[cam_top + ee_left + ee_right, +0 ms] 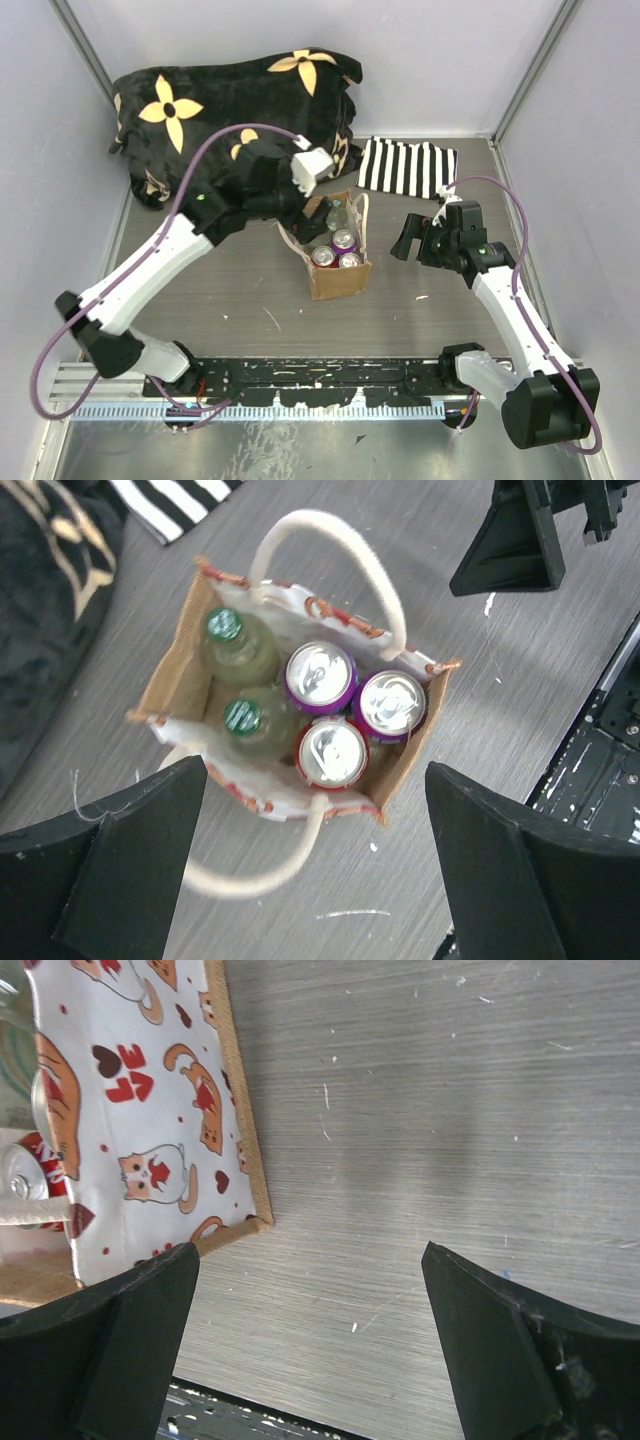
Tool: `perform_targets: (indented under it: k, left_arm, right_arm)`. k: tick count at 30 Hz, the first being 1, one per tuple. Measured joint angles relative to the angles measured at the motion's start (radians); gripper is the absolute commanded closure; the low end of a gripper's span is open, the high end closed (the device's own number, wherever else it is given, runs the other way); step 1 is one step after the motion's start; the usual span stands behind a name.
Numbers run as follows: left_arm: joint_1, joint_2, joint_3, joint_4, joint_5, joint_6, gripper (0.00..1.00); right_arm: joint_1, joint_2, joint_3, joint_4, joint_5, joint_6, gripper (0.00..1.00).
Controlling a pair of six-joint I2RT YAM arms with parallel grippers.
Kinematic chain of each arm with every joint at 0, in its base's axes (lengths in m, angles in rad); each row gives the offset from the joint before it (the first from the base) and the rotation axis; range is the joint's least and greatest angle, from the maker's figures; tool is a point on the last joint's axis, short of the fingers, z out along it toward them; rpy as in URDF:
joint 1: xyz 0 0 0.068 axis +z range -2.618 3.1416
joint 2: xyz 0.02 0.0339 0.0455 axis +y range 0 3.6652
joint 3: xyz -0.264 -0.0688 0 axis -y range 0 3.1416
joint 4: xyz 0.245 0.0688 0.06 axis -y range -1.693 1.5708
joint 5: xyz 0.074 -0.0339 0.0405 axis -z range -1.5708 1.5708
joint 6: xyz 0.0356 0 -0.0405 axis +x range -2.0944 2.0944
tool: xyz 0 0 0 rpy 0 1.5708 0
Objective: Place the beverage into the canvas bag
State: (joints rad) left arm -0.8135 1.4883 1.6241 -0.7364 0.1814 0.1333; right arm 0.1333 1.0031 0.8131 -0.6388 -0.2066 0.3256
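Note:
The tan canvas bag (335, 275) stands upright mid-table with its cream handles (335, 545) spread apart. Inside it stand two green-capped bottles (240, 645), two purple cans (320, 677) and a red can (332, 752), all upright. My left gripper (312, 208) hovers over the bag's back-left side; in the left wrist view it (315, 810) is open wide with nothing between its fingers. My right gripper (408, 240) hangs to the right of the bag, open and empty (310, 1260), beside the bag's cat-printed side (150, 1110).
A black blanket with yellow flowers (240, 100) is heaped at the back left. A black-and-white striped cloth (405, 168) lies at the back right. Grey walls close in both sides, and a black rail (320, 385) runs along the near edge.

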Motion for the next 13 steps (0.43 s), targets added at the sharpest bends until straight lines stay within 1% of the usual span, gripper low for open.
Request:
perform_targets:
  k: [4, 7, 13]
  left_arm:
    - [0.053, -0.137, -0.096, -0.014, 0.0, -0.032, 0.02]
    - [0.066, -0.211, -0.19, -0.038, 0.0, -0.043, 0.02]
    - [0.099, -0.289, -0.293, -0.063, 0.0, -0.066, 0.02]
  right_arm:
    - [0.0, 0.012, 0.012, 0.023, -0.026, 0.018, 0.0]
    - [0.0, 0.018, 0.012, 0.028, -0.045, 0.027, 0.0]
    - [0.0, 0.018, 0.012, 0.04, -0.076, 0.044, 0.0]
